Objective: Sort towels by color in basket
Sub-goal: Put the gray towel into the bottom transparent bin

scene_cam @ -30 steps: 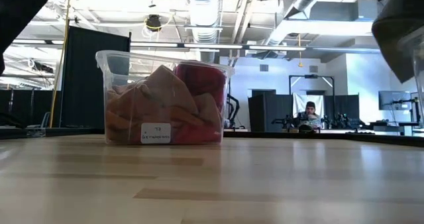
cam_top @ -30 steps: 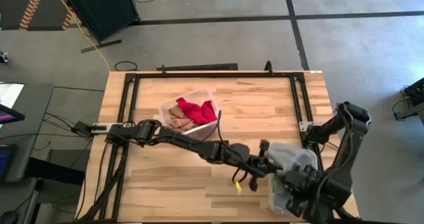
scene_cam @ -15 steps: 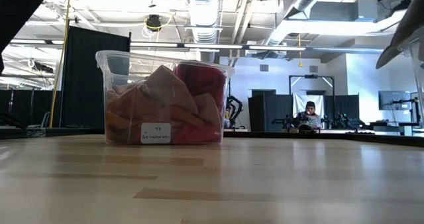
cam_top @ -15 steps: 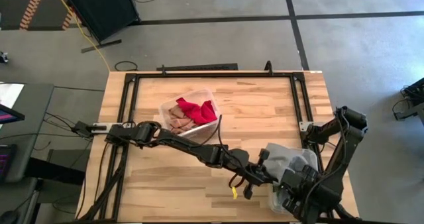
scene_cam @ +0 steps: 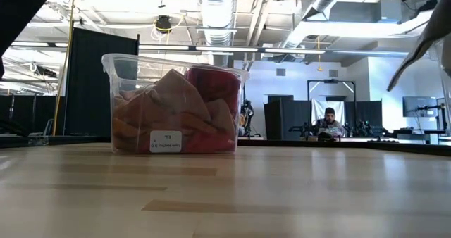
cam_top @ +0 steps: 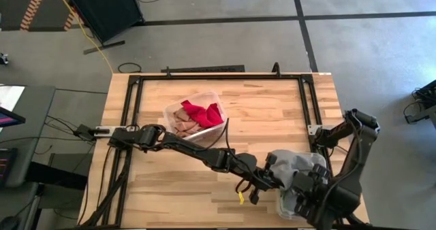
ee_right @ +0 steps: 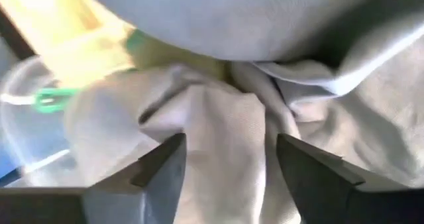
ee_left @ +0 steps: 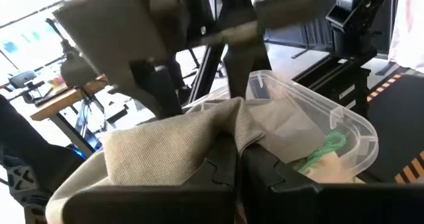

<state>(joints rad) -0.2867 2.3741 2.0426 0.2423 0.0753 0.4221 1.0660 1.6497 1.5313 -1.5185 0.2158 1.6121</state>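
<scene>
High view: the left gripper (cam_top: 267,175) reaches far across the table to about five o'clock, where a clear bin (cam_top: 320,163) sits near the table's right edge. Its fingers are pinched shut on a fold of the grey towel (cam_top: 289,165), which drapes over the bin's rim. The left wrist view confirms this: the closed fingers clamp the grey cloth's edge, and the bin (ee_left: 344,128) lies just past them, with a thin green cord (ee_left: 323,150) already inside.

The right gripper (cam_top: 306,189) hovers right at the same bin, at the six o'clock side of the grey towel. Its wrist view shows its two fingers (ee_right: 149,177) spread apart, with pale cloth between them and directly ahead.

So the towel lies at about three o'clock from the left gripper's tips, half in and half out of the bin, and the left arm alone holds it. My judgement is that the next move turns on that: the left must carry the cloth a little further toward three o'clock so that it clears the rim, then let go. The right is nearer the bin and could press the towel down.

A second bin (cam_top: 172,111), at about eleven o'clock of table centre, holds the red towel (cam_top: 201,113) and the tan towel (cam_top: 184,121).
</scene>
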